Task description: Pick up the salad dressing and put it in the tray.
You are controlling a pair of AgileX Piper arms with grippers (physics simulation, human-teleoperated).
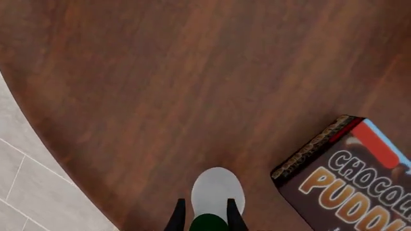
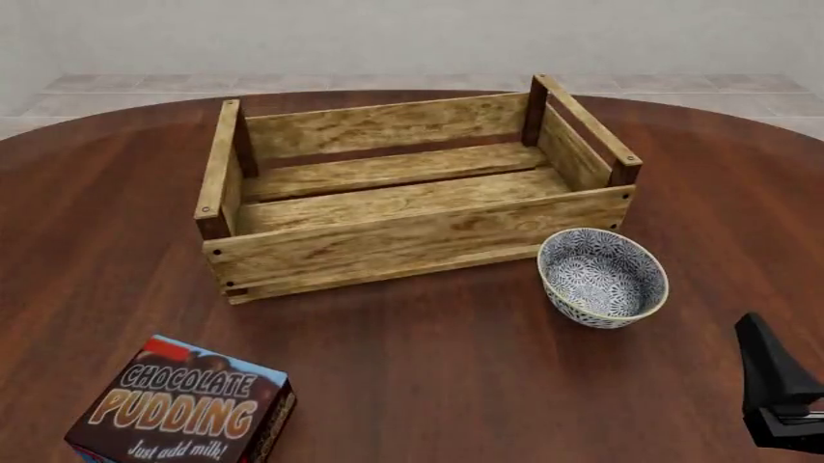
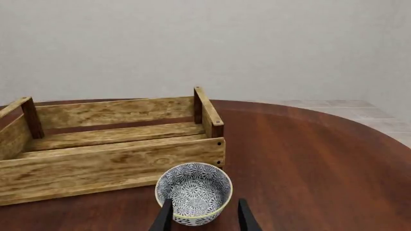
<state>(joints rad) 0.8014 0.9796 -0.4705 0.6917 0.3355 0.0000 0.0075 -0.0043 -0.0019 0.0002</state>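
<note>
Salad dressing (image 1: pixel 217 192): we find it only in the left wrist view, at the bottom centre of the frame, a white body with a dark green cap nearest the camera. We do not see it in the front view.
Left gripper (image 1: pixel 206 220): its two dark fingers sit on either side of the bottle's cap and neck, clamped onto it. We see this gripper in its own wrist view only.
Chocolate pudding box (image 2: pixel 183 410): lower left of the front view, lying on the table; in the left wrist view it fills the lower right corner, near the bottle but apart from it.
Tray (image 2: pixel 386 247): upper centre of the front view, the slatted wooden crate with dark corner posts; we see only bare slats inside.
Bowl (image 2: pixel 601 277): blue-and-white patterned, just beside the tray's front right corner.
Right gripper (image 3: pixel 204 216): fingers spread apart with nothing between them, the bowl beyond them; at the lower right edge of the front view.
Table (image 2: pixel 464 367): dark reddish wood, round-edged.
</note>
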